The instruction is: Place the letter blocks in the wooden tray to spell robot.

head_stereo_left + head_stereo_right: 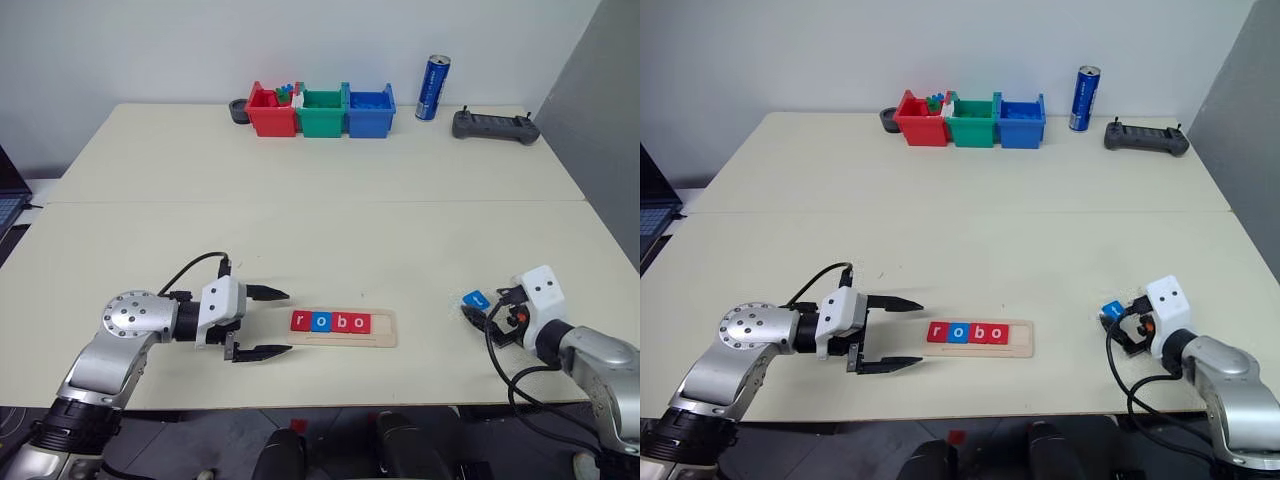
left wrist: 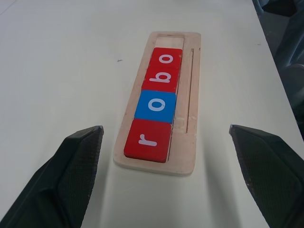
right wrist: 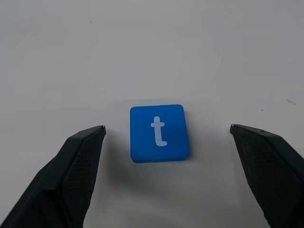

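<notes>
Four letter blocks (image 2: pixel 154 102) seated in the wooden tray (image 2: pixel 159 166) read "r", "o", "b", "o" in white. A separate blue block (image 3: pixel 159 133) on the tabletop (image 3: pixel 152 47) bears a white "t".

— What sits on the table (image 1: pixel 970 230) near its front edge?
— The wooden tray (image 1: pixel 976 337), lying along that edge, with four letter blocks (image 1: pixel 968 333) in a row: red, blue, red, red, reading r, o, b, o. The tray's right end is bare.
— And the arms?
— The left gripper (image 1: pixel 898 333) lies just off the tray's left end, its two black fingers spread wide and pointing at it, touching nothing. The right gripper (image 1: pixel 1118 325) is near the front right corner, well apart from the tray; a blue block (image 1: pixel 1111 308) lies just beside it.
— The back edge?
— Red, green and blue bins (image 1: pixel 974 119) side by side, a blue can (image 1: pixel 1083 98) upright, a dark controller (image 1: pixel 1146 137) towards the right corner.
</notes>
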Controlling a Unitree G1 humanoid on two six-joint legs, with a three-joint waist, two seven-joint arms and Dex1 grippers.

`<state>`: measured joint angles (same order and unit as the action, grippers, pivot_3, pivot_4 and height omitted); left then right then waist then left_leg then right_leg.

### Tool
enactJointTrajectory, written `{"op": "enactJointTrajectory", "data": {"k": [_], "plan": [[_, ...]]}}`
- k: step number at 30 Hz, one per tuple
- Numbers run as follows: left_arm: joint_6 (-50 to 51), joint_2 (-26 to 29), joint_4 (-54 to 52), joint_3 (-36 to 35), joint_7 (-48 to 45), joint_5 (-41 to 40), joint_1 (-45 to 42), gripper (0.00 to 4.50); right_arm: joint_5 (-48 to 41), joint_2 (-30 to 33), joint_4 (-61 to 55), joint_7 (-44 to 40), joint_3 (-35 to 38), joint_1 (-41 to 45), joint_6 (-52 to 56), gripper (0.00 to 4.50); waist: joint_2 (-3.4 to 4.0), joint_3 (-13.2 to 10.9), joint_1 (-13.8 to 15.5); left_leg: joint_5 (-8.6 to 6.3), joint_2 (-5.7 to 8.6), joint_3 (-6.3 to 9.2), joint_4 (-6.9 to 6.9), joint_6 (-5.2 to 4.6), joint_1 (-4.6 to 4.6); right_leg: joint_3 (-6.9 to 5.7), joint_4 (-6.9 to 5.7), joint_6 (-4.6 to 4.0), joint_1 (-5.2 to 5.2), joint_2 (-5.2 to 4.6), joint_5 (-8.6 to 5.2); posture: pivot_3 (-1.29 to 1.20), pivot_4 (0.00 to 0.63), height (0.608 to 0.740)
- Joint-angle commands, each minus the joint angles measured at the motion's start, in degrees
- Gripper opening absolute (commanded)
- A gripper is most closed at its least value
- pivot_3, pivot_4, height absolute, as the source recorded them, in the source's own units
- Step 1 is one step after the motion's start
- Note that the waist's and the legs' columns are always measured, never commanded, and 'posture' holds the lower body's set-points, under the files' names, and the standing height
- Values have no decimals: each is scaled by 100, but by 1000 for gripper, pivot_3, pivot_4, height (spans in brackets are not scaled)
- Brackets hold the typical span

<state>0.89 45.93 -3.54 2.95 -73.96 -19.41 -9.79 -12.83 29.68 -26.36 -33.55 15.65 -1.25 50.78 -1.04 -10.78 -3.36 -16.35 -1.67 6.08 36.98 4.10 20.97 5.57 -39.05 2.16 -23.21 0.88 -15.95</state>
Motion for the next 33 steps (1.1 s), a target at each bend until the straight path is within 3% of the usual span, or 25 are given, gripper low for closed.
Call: {"op": "enactJointTrajectory", "data": {"k": [1, 3, 6, 13, 18, 22, 30, 31, 33], "plan": [[-143, -39, -8, -11, -49, -1, -62, 4500, -177, -113, 128, 187, 121, 83, 15, 4466, 0, 0, 3, 0, 0, 1, 0, 0, 0, -1, 1, 0, 1, 0, 0, 0, 150, 740], [-145, -59, -40, -8, -53, 10, -48, 4500, -248, -182, 209, 274, 94, 137, 59, 4466, -1, 1, -4, 0, 0, 0, 0, 0, -1, -1, 1, -1, 1, 0, 0, 0, 150, 740], [-115, -57, -103, -33, -56, 1, -22, 4500, -348, -197, 154, 371, 47, 137, 197, 3878, -2, 1, -4, 0, 0, 0, 1, 0, -1, 0, 0, 0, 2, 0, 0, 0, 150, 740], [-57, -15, -151, -85, -49, -18, -22, 4500, -393, -217, -144, 617, -188, 133, 407, 1479, -2, 1, -5, 0, -1, 2, 0, 0, -2, -1, 0, 1, 2, 1, 0, 0, 150, 740], [-119, -16, 4, -85, -117, -9, -95, 4500, -394, -619, -991, 1242, -522, 105, 881, 1463, -2, 2, -8, 0, -2, 3, -1, 0, -2, -1, 0, 2, 1, 2, -1, 0, 150, 740], [-275, -49, 231, -58, -210, 36, -166, 4500, -285, -1369, -1773, 2010, -933, -31, 1371, 1463, -1, 2, 2, 0, -2, 7, -1, 0, 1, -4, 0, 2, 0, 2, -2, 0, 150, 740], [-247, -74, 78, 19, -170, 48, -185, 4500, 159, -2182, -1851, 3028, -1451, -123, 1477, 1463, -1, 2, -1, 1, -1, 6, -2, 1, 3, -3, 3, 9, -3, 0, -6, 0, 150, 740], [-182, -69, -4, 27, -143, 38, -197, 4500, 172, -2302, -1799, 3100, -1441, -129, 1378, 2023, -1, 2, -1, 1, -1, 6, -2, 1, 3, -3, 3, 10, -3, 0, -7, 0, 150, 740], [-37, -58, -188, 36, -81, 11, -210, 4500, 168, -2567, -1715, 3243, -1353, -81, 1208, 2453, -1, 2, -3, 1, -2, 6, -2, 1, 3, -3, 3, 11, -3, 0, -7, 0, 150, 740]]}}
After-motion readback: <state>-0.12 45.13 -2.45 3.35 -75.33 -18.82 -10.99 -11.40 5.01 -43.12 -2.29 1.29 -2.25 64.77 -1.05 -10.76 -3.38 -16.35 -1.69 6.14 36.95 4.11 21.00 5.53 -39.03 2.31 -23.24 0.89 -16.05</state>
